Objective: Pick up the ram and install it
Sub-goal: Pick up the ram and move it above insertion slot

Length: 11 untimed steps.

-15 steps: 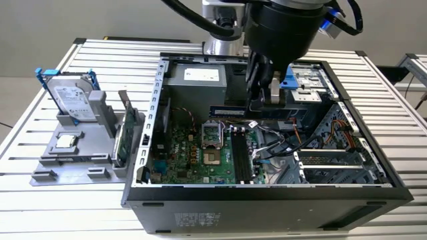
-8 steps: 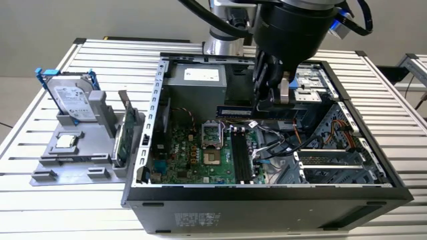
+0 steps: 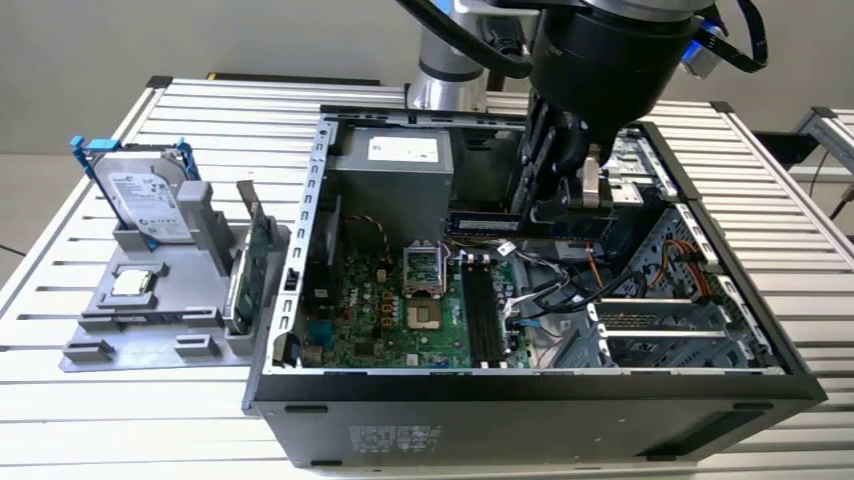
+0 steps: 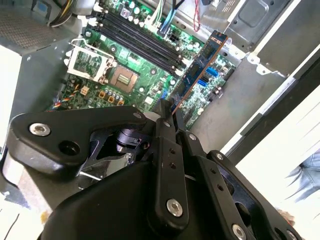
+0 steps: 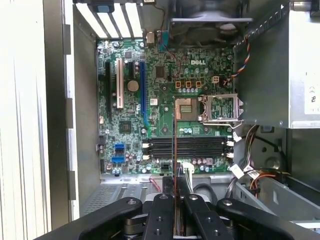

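Note:
My gripper hangs inside the open computer case, shut on the ram. The ram is a long dark stick with a blue-green face, held level above the motherboard. In the second wrist view the ram sticks out past the closed fingers, over the board's edge. The first wrist view shows the ram edge-on as a thin line running up from the gripper across the black memory slots. Those slots lie below and toward the exterior view's left of the gripper.
A grey holder at the exterior view's left carries a silver hard drive in a blue frame, a green expansion card and a small chip. Inside the case are a power supply, the CPU socket and loose cables.

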Available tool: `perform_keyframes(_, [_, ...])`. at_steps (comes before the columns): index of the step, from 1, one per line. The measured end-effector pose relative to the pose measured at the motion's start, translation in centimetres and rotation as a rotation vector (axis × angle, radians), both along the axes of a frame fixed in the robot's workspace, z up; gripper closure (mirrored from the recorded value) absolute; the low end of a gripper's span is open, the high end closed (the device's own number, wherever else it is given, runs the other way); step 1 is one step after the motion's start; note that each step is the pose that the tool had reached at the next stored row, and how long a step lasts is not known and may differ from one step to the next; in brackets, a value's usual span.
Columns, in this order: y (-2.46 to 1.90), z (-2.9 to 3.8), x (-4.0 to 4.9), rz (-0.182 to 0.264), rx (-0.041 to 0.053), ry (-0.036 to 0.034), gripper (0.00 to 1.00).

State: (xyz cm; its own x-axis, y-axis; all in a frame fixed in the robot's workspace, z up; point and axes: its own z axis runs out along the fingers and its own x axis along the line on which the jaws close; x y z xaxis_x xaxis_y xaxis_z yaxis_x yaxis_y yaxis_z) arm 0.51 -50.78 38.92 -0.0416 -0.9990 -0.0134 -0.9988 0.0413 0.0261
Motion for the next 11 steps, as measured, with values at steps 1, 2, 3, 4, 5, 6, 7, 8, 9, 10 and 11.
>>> perform_keyframes(1, [0.0, 0.01, 0.16, 0.0, -0.0002, 0.0, 1.0])
perform_keyframes(2, [0.0, 0.01, 0.32, 0.0, -0.0003, 0.0, 1.0])
perform_keyframes(3, [0.0, 0.01, 0.48, 0.0, -0.0001, 0.0, 1.0])
perform_keyframes(4, [0.0, 0.0, 0.65, 0.0, -0.0001, 0.0, 1.0])
perform_keyframes(5, [0.0, 0.01, 0.84, 0.0, -0.0002, 0.0, 1.0])
perform_keyframes(6, [0.0, 0.01, 1.01, 0.0, -0.0002, 0.0001, 1.0])
perform_keyframes(7, [0.0, 0.0, 1.17, 0.0, -0.0001, 0.0, 1.0])
perform_keyframes(8, [0.0, 0.01, 1.33, 0.0, -0.0001, 0.0001, 1.0])
perform_keyframes(9, [0.0, 0.0, 1.49, 0.0, -0.0001, 0.0, 1.0])
perform_keyframes(10, [0.0, 0.01, 1.65, 0.0, -0.0002, 0.0, 1.0])
perform_keyframes(11, [0.0, 0.01, 1.8, 0.0, -0.0001, 0.0, 1.0])
